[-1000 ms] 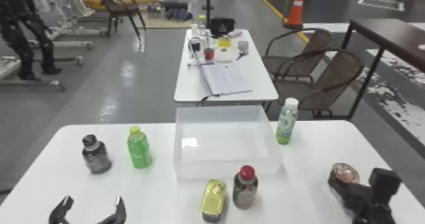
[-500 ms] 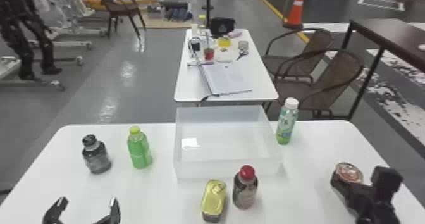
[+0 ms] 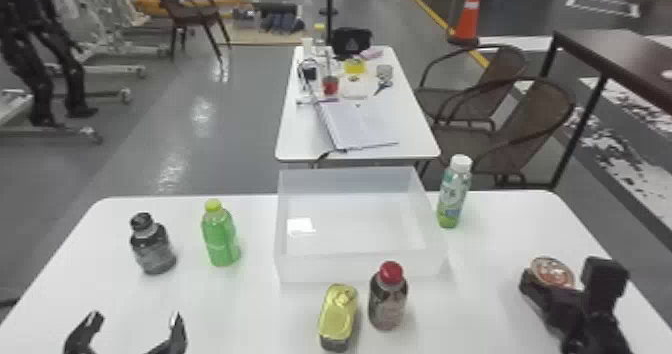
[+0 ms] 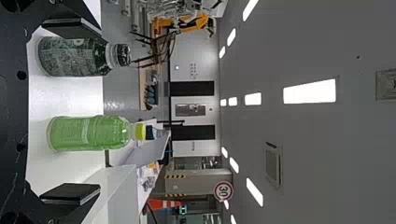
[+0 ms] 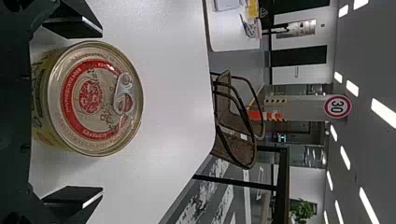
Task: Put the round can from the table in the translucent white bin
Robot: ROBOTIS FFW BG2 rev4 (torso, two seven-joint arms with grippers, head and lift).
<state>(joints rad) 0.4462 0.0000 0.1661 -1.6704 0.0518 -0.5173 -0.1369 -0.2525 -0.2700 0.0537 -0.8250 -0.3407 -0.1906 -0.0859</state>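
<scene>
Round can [image 3: 551, 272] sits ungripped between right fingers [image 3: 534, 287], wide open (left fingers [image 3: 82, 332] too, empty).

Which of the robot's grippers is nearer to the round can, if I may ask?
The right gripper: its open fingers are on either side of the round can, with visible gaps. The left gripper is far off, over the near left part of the table.

Open passage over worktop [image 3: 490, 298] at bin's [image 3: 320, 270] 4 o'clock; red-capped bottle [image 3: 388, 300] in way at 5, yellow tin [image 3: 339, 313] at 6.
</scene>
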